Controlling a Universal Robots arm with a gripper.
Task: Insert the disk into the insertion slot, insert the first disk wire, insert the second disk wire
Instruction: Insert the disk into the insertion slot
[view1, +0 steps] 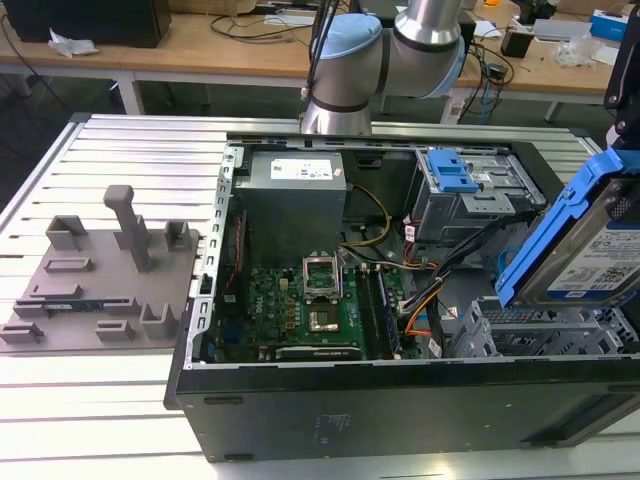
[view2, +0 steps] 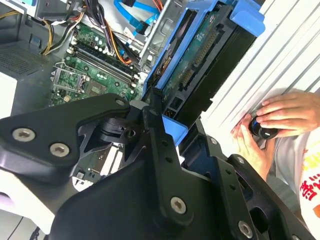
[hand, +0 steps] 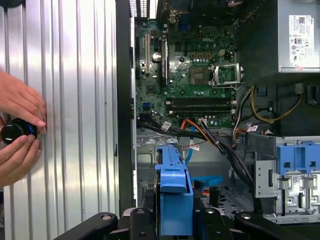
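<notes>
My gripper (hand: 175, 222) is shut on the disk (view1: 578, 245), a silver drive with a white label in a bright blue carrier. The disk hangs tilted above the case's corner on the exterior view's right. Just below it lies the insertion slot (view1: 545, 330), a grey perforated drive cage. In the second wrist view the black fingers (view2: 156, 131) clamp the carrier (view2: 200, 60) by its end. The second disk wire (hand: 207, 180), a thin light-blue cable, loops loose inside the case beyond the disk. I cannot tell which cable is the first disk wire.
A taller grey cage with a blue latch plate (view1: 462, 182) stands behind the slot. An orange-red-black wire bundle (view1: 420, 308) crosses beside the motherboard (view1: 305, 305). A person's hands (hand: 17, 130) hold a black knob on the slatted table. A grey fixture plate (view1: 100, 285) lies on the exterior view's left.
</notes>
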